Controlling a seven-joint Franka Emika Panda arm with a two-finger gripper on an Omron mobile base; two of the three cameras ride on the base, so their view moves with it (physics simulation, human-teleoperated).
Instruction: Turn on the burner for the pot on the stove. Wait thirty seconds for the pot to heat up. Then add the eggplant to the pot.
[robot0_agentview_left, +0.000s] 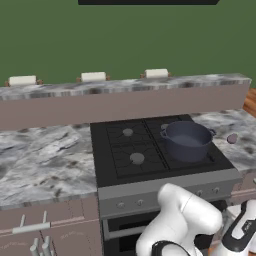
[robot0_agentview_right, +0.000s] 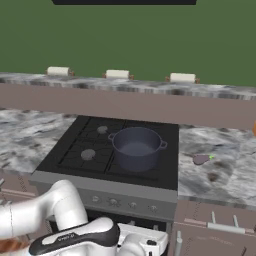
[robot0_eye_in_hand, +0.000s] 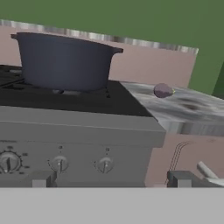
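1. Up close, the hand view shows the stove (robot0_eye_in_hand: 78, 127) front knobs (robot0_eye_in_hand: 104, 165); the gripper (robot0_eye_in_hand: 109, 180) jaws stand wide apart, holding nothing.
2. Both base views look into the pot (robot0_agentview_left: 187, 140), which sits empty on the stove's right side.
3. Nearby, the eggplant (robot0_agentview_right: 201, 159) lies on the counter (robot0_agentview_right: 220, 165) right of the stove.

Both base cameras look forward and down over the black four-burner cooktop (robot0_agentview_left: 150, 150) from either side (sharing it); the hand camera faces its grey front panel (robot0_eye_in_hand: 74, 144) closely.

Leftmost knob (robot0_eye_in_hand: 8, 162) edge-cropped.
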